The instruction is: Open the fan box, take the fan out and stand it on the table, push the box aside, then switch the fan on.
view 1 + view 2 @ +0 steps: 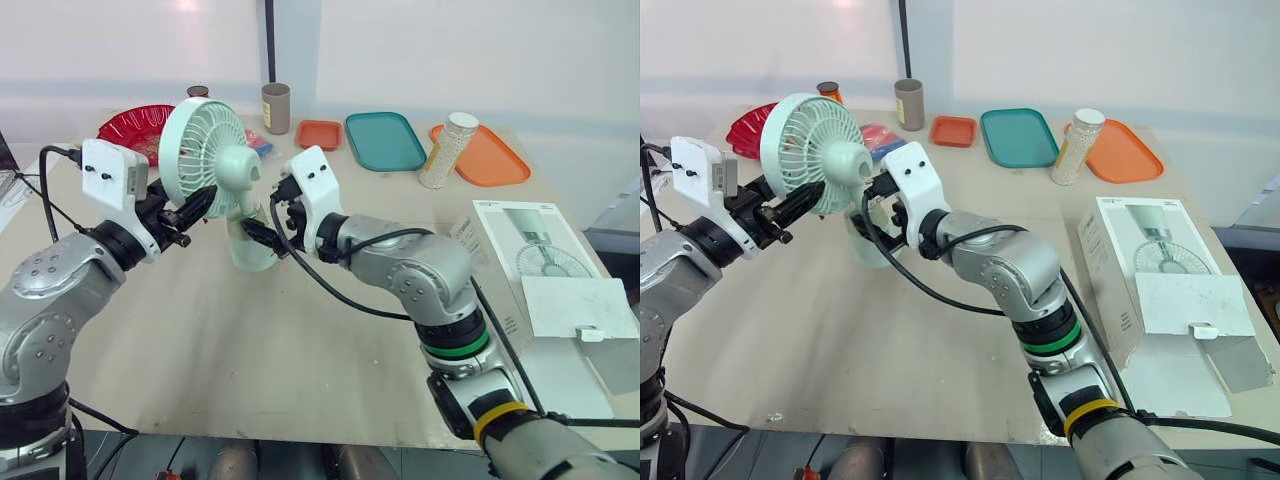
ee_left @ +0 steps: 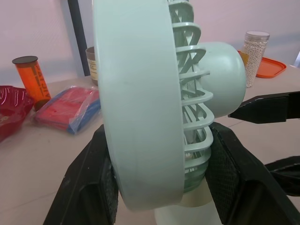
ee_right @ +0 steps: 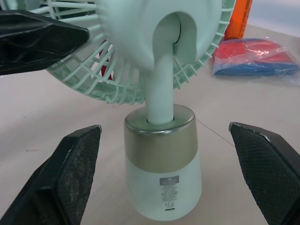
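Fan [image 1: 212, 150] is held above the table [image 1: 250, 340], head rim pinched in the left gripper [image 1: 197, 208], base untouched between the wide-open, empty right gripper [image 1: 258, 232] fingers; a left-side tug or uneven right closure could tip it.

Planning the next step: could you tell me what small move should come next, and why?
Probably close the right gripper on the fan base: its fingers stand open either side of it, while the left gripper clamps the fan head.
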{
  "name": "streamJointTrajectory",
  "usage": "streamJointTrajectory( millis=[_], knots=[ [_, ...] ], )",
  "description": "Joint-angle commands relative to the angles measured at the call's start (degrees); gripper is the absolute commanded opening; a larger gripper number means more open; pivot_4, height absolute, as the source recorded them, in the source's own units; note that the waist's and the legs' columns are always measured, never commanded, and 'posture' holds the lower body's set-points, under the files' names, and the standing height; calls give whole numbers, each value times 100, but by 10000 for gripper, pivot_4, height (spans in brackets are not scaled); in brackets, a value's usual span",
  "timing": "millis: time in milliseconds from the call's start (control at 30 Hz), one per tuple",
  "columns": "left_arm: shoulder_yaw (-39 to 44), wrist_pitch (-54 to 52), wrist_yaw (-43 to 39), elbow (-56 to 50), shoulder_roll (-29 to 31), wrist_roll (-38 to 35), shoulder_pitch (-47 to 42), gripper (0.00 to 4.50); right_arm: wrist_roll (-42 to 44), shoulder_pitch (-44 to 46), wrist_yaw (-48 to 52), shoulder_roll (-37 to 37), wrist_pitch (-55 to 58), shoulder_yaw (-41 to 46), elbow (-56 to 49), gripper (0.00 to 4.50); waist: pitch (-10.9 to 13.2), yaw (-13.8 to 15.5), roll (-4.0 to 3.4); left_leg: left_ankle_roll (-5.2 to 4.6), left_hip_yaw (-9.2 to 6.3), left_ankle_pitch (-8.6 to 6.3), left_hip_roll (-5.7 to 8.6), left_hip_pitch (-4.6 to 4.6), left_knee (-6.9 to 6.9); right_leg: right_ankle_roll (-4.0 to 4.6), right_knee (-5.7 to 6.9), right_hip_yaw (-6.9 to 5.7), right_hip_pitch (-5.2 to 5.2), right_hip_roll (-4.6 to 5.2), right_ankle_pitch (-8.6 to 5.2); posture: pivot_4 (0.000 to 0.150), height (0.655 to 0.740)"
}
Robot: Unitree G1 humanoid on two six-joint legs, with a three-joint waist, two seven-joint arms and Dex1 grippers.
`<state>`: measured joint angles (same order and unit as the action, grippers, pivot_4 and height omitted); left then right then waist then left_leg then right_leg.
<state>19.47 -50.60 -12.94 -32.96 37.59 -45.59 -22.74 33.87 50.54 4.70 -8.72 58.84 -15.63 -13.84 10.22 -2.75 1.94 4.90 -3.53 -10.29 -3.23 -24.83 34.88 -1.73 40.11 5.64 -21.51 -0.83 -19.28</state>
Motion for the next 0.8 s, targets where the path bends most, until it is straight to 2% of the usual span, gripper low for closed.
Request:
streamJointTrajectory(
  millis=[33,167,267,333,800],
  knots=[
    [153,84,-29,-223,114,-50,-123,21254,-222,170,174,154,-167,106,-42,45000,0,1,0,0,0,0,0,0,0,0,0,-1,0,0,0,1500,7400],
    [148,61,-37,-236,101,-56,-126,21254,-401,228,259,390,-289,148,154,45000,0,1,0,0,-1,0,1,-1,0,0,0,-2,0,1,0,1500,7400],
    [149,47,-53,-232,103,-52,-134,20830,-549,243,333,497,-360,154,256,37819,0,1,0,1,-1,0,1,-1,0,0,1,-2,0,1,0,1500,7400],
    [148,37,-46,-238,94,-49,-143,20830,-640,259,359,543,-348,172,305,29973,0,2,0,1,-2,0,1,-1,0,0,1,-3,0,1,0,1500,7400],
    [165,3,-30,-255,81,-84,-135,20830,-1025,272,525,898,-433,260,630,29973,0,2,0,2,-5,1,3,-2,0,0,1,-6,0,3,0,1500,7400]
  ],
)
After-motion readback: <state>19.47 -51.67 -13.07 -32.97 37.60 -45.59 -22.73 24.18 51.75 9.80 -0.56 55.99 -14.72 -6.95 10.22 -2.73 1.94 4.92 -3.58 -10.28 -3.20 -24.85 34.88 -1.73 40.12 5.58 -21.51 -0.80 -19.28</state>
